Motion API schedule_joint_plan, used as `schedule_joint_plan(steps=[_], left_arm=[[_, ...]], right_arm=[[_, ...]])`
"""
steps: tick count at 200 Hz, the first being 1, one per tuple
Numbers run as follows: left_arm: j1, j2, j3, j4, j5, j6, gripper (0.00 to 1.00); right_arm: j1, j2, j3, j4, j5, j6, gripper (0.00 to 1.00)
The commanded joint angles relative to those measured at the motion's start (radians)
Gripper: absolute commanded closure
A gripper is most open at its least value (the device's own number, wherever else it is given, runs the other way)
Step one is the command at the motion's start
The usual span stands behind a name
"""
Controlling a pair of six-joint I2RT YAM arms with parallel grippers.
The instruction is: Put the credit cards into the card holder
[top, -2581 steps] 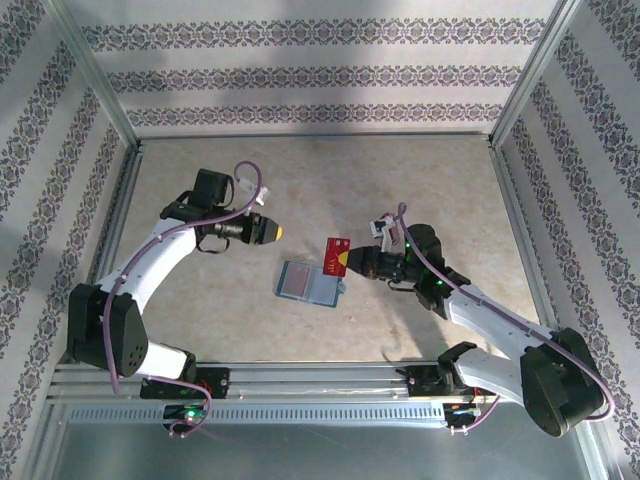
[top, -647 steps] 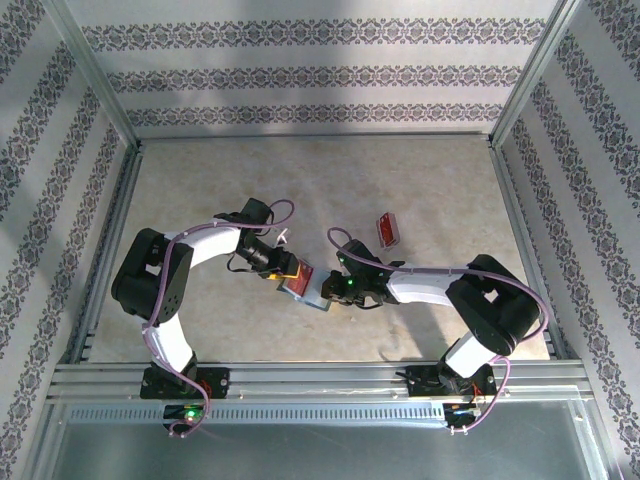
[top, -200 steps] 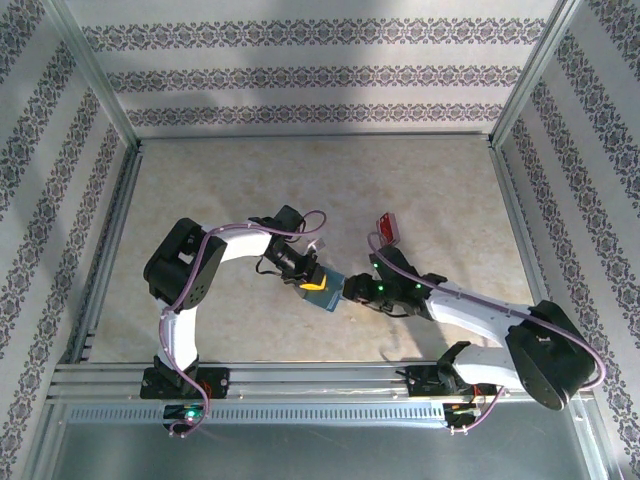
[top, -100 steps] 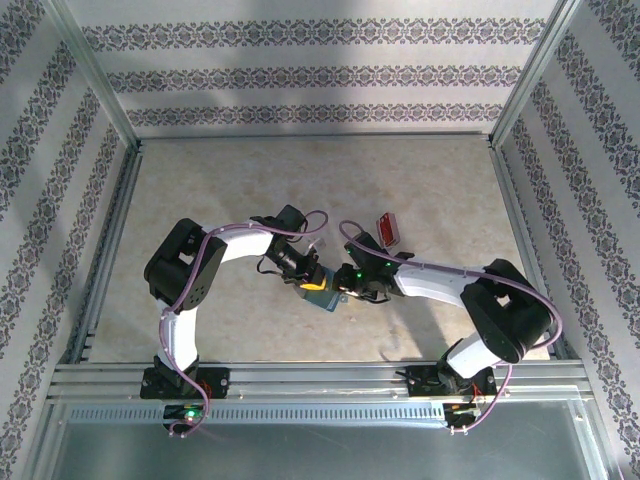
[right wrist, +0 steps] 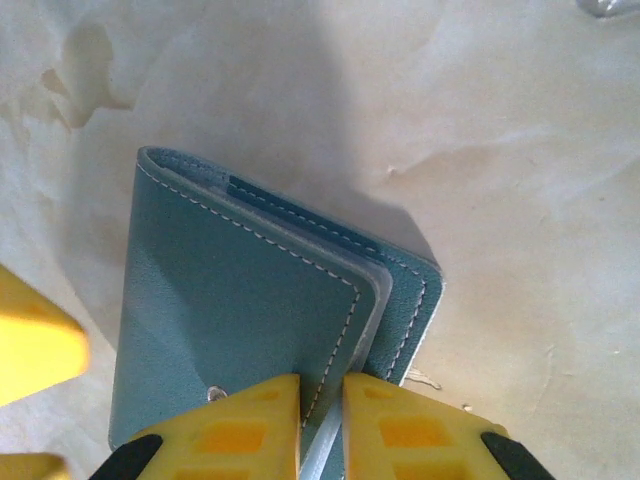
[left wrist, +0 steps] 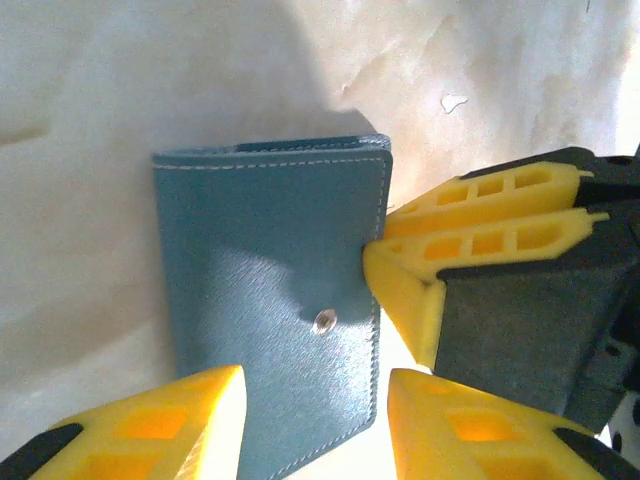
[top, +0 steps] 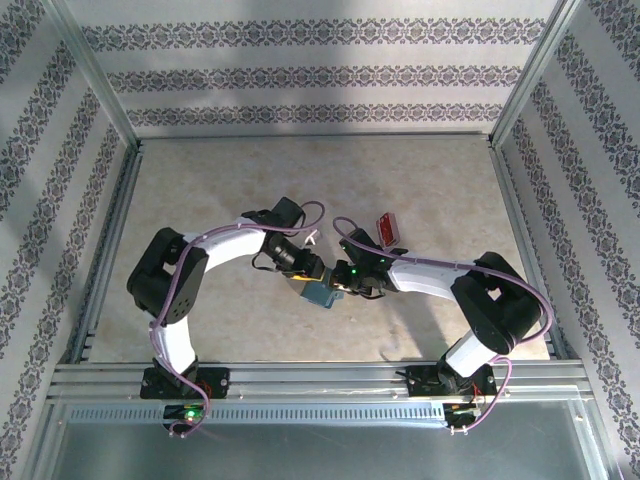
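Observation:
The teal card holder (top: pixel 320 294) lies folded shut on the table between both grippers, its snap stud (left wrist: pixel 323 320) facing up. My left gripper (left wrist: pixel 315 400) is open and straddles the holder's near end, with a gap beside its right finger (left wrist: pixel 480 420). My right gripper (right wrist: pixel 322 400) is closing on the edge of the top flap of the card holder (right wrist: pixel 230 290) from the opposite side. One red credit card (top: pixel 388 229) lies on the table behind the right arm. Whatever is inside the holder is hidden.
Patterned walls and metal posts fence the beige table on three sides, and a metal rail (top: pixel 320 375) runs along the front by the arm bases. Open table surface lies behind and to the left of the grippers.
My left gripper has opened and let go of the card holder. My right gripper has moved down and is closing on the holder's flap edge. The red card has not moved.

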Motion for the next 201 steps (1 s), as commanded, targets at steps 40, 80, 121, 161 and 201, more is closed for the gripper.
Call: schedule_joint_plan(steps=[40,80,121,161,201], left_arm=[[0.033,0.059,-0.092,0.032,0.023,0.008,0.52],[0.034,0.120,-0.073,0.107,0.188,-0.057,0.52],[0.032,0.136,-0.066,0.208,0.370,-0.135,0.53],[0.032,0.143,-0.065,0.229,0.402,-0.158,0.57],[0.033,0.112,-0.044,0.142,0.314,-0.117,0.64]], right_arm=[[-0.016,0.036,-0.066,-0.031,0.008,-0.028,0.84],[-0.033,0.020,-0.107,0.022,-0.015,-0.031,0.86],[-0.035,0.019,-0.129,0.063,-0.035,-0.035,0.87],[-0.045,0.019,-0.148,0.094,-0.047,-0.035,0.87],[-0.047,-0.006,-0.156,0.095,-0.042,-0.035,0.87]])
